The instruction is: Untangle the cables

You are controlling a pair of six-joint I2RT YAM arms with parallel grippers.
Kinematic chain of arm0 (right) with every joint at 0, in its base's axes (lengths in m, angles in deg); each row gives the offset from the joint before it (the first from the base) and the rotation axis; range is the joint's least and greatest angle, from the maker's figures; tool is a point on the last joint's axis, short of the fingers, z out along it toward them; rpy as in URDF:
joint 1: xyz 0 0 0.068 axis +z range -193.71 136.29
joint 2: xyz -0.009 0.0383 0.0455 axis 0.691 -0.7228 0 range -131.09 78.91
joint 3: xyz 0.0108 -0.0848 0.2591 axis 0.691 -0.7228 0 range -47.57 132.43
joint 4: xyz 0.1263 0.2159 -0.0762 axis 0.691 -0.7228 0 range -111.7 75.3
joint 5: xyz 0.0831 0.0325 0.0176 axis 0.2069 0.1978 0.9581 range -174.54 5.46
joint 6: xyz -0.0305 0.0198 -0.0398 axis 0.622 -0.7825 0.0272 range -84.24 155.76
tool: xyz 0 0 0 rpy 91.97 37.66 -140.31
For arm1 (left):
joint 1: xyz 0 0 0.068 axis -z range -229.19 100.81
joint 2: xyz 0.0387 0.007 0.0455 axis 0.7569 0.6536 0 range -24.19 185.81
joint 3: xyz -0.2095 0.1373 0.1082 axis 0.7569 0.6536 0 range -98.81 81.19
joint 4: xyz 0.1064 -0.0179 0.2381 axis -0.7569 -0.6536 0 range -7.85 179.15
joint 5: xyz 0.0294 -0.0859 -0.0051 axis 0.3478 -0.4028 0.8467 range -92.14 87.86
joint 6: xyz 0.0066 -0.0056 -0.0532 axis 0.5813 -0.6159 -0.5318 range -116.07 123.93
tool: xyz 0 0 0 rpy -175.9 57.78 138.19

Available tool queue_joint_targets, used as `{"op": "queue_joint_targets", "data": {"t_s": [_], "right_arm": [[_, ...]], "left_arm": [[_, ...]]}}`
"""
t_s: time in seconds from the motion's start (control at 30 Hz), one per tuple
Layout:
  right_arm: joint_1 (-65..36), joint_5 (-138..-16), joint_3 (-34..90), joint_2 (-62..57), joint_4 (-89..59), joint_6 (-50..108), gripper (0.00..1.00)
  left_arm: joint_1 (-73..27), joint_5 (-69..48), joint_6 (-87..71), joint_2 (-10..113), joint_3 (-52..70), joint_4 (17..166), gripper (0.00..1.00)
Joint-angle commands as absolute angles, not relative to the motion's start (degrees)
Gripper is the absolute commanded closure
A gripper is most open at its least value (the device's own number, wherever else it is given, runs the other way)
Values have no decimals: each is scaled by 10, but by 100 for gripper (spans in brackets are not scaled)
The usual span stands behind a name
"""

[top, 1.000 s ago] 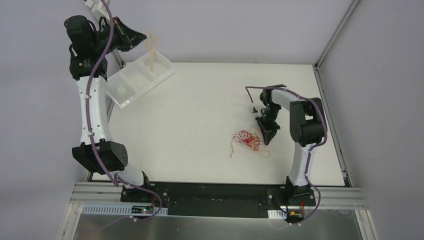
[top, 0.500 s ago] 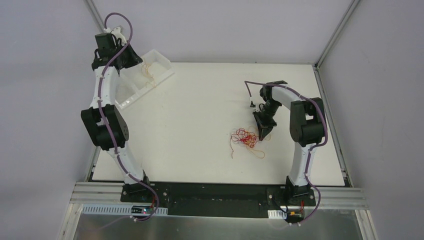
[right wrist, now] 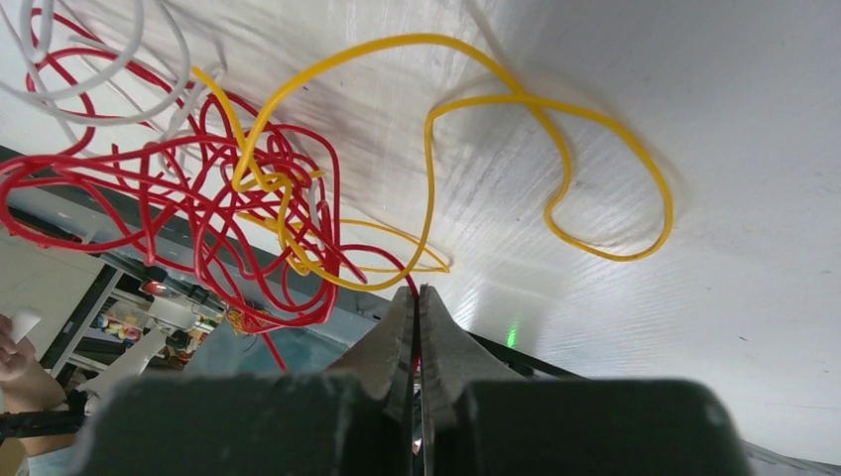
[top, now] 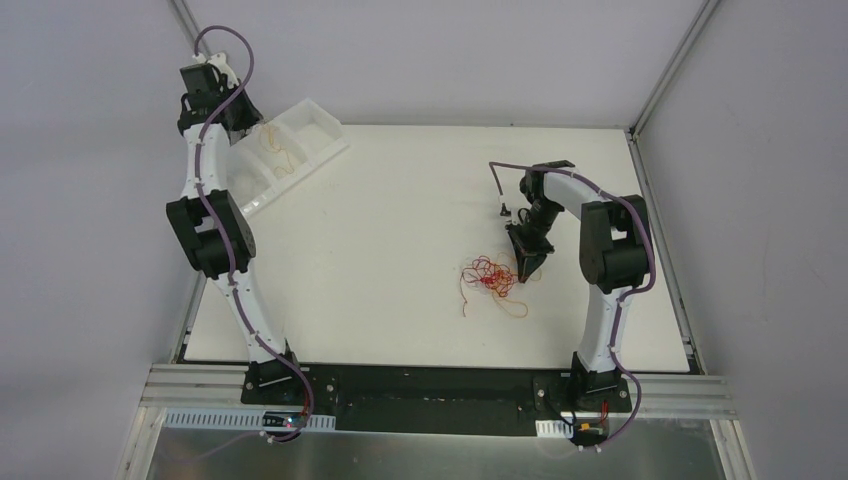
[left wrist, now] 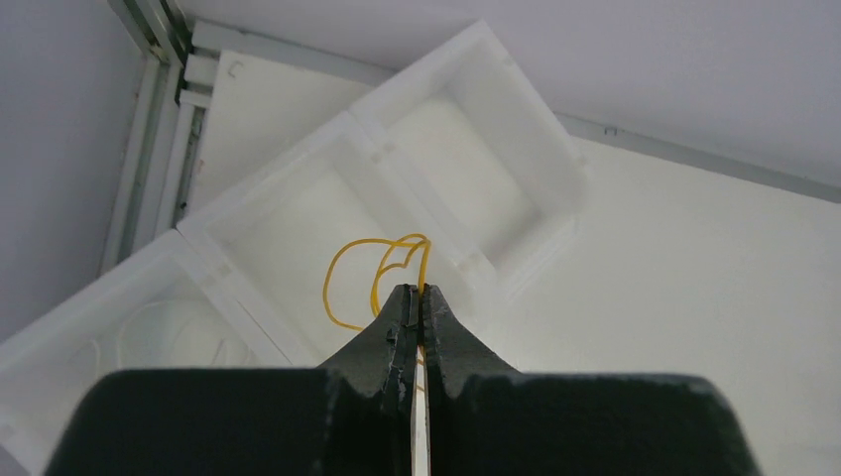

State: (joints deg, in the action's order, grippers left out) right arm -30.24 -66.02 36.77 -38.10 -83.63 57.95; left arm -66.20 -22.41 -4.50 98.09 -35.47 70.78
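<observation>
cables (top: 490, 278): curly red-and-yellow tangle at the closed right pincer (right wrist: 417, 294); left pincer (left wrist: 417, 296) clamped on a yellow strand (left wrist: 326, 288)

Jaws pressed together nip the edge of tangled red, yellow cables (right wrist: 256, 180).

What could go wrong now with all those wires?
1. The left hand pinches a curly yellow wire over the middle box of the white tray. Let go, it might spring out over the wall.
2. The right hand is shut at the edge of the tangle, where red and yellow loops cross many times. A pull might tighten knots or drag the whole clump.
</observation>
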Motion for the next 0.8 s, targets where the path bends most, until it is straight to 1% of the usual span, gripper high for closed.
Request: {"op": "queue_joint_targets", "data": {"t_s": [0.0,0.1,0.2,0.23,0.27,0.3,0.33,0.47,0.53,0.63,0.77], "right_arm": [[-305,-648,397,-355,-872,596,100],[-304,-646,404,-359,-874,599,100],[-304,-642,409,-361,-877,604,100],[-304,-641,410,-361,-877,606,100],[-304,-639,409,-361,-876,608,100],[-304,-636,409,-361,-875,609,100],[-304,-632,408,-360,-873,610,100],[-304,-596,410,-352,-859,610,100],[-304,-559,419,-348,-849,607,100],[-302,-494,428,-336,-809,587,100],[-277,-455,438,-335,-762,553,100]], "left_arm": [[-669,-223,-15,975,-415,734,100],[-669,-220,-3,983,-416,733,100],[-669,-225,17,986,-391,731,99],[-669,-231,25,985,-382,726,92],[-669,-240,33,977,-374,721,81],[-669,-258,34,968,-365,716,66],[-669,-280,34,955,-355,712,55],[-658,-409,17,876,-295,706,34],[-634,-459,0,830,-241,705,30],[-569,-517,-26,767,-136,705,29],[-476,-571,-62,724,-11,705,34]]}}
